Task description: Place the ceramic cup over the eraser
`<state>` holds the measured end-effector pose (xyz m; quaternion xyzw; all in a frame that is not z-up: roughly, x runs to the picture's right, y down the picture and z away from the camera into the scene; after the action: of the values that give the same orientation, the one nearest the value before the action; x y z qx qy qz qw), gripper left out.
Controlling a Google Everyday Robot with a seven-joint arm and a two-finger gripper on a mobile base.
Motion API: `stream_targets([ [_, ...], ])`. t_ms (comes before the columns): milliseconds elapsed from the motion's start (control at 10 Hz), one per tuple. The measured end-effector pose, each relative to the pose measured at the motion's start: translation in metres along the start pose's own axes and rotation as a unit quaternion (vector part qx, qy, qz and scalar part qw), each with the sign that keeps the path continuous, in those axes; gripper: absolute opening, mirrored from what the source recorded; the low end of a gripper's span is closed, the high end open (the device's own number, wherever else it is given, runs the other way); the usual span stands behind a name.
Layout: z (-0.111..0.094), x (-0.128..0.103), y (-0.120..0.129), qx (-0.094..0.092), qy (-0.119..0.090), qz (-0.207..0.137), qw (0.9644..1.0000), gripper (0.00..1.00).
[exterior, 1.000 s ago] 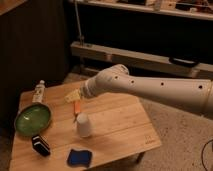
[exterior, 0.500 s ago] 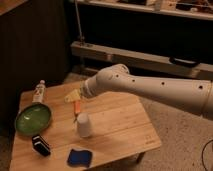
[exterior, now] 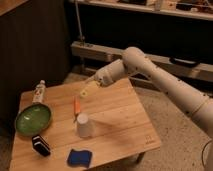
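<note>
The end effector hangs above the middle of the wooden counter, its yellowish fingers spread wide and holding nothing. It points down and to the left. Well below it is a thin orange stick, and the two do not touch. Near that, toward the front, the white cup stands with its long axis vertical and its narrower end up. The black eraser lies well apart, at the front left, with its length running diagonally. A green bowl sits just behind it, a bottle farther back, and a blue pad at the front edge. The white arm reaches in from the right and bends at a rounded joint.
</note>
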<state>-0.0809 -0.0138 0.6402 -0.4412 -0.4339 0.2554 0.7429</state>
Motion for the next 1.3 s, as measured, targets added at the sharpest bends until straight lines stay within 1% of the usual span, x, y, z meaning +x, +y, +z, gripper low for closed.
stream_targets([
  [100,-0.015,0.001,0.005,-0.033,-0.010,-0.032,0.9989,0.80],
  [200,-0.028,0.002,0.009,-0.062,-0.022,-0.062,0.9959,0.80],
  [300,-0.037,0.003,0.012,-0.084,-0.031,-0.086,0.9923,0.80],
  [400,-0.042,0.004,0.013,-0.094,-0.037,-0.099,0.9900,0.80],
  [500,-0.043,0.005,0.016,-0.098,-0.037,-0.104,0.9891,0.80],
  [600,-0.038,0.005,0.017,-0.086,-0.027,-0.102,0.9906,0.80],
  [700,-0.034,0.004,0.020,-0.070,-0.006,-0.106,0.9919,0.80],
  [800,-0.025,0.004,0.024,-0.037,0.040,-0.113,0.9921,0.80],
  [900,-0.023,0.009,0.028,0.020,0.103,-0.116,0.9876,0.80],
  [1000,-0.024,0.017,0.032,0.067,0.142,-0.117,0.9806,0.80],
  [1100,-0.025,0.033,0.032,0.100,0.166,-0.113,0.9745,0.80],
  [1200,-0.031,0.046,0.033,0.110,0.169,-0.105,0.9739,0.80],
  [1300,-0.038,0.062,0.033,0.115,0.154,-0.096,0.9766,0.80],
])
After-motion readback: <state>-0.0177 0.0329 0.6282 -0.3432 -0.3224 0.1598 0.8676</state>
